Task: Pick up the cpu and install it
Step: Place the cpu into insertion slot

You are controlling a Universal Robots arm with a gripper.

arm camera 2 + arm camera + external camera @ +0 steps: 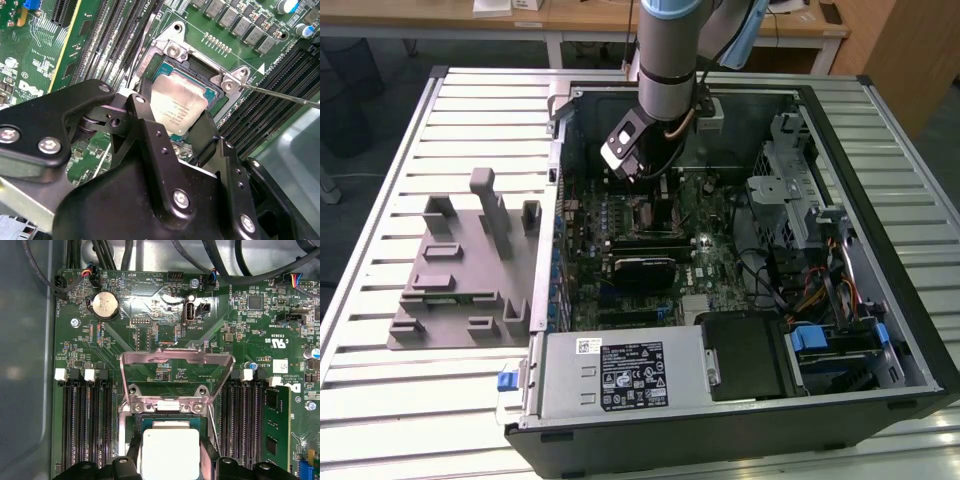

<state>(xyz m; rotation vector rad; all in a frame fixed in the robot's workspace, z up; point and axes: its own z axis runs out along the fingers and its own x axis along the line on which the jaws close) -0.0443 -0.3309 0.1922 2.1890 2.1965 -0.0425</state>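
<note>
- Slatted metal table. At the exterior view's left, a grey moulded fixture with upright tabs.
- Right of it, an open black case with a green board inside.
- Arm stands near-vertical over the board's far part.
- In both wrist views: cpu, a flat square with a matte silver top, at the socket. The black gripper has its jaws pressed on two opposite edges.
- First wrist view shows a shiny load plate swung open and a round coin cell.
- Second wrist view shows a thin lever.
</note>
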